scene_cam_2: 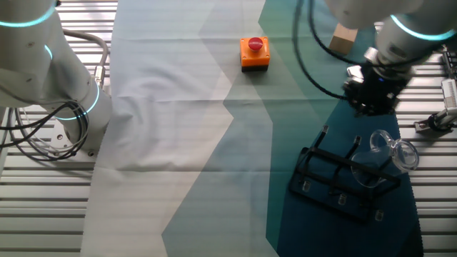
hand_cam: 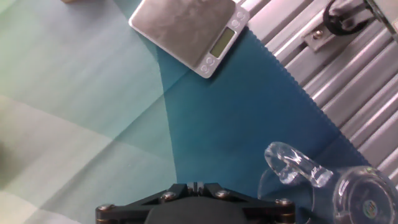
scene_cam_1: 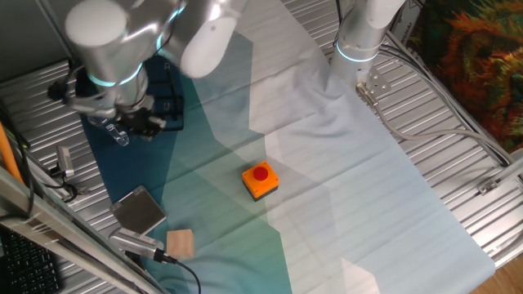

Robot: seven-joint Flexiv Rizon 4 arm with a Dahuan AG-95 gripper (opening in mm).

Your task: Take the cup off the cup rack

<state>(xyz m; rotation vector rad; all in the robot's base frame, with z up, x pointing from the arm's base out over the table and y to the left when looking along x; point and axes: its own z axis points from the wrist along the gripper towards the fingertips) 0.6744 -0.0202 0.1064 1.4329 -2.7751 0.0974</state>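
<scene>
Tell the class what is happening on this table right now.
A Flexiv arm's gripper hovers beside a black wire cup rack on the dark blue part of the cloth. A clear cup hangs tilted at one end of the rack, not yet gripped as far as the views show. An orange button box and a small digital scale sit untouched nearby.

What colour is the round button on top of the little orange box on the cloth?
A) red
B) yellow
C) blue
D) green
A: the orange button box carries a round red button on its top, and the other fixed view shows the same red cap on the box.
</scene>
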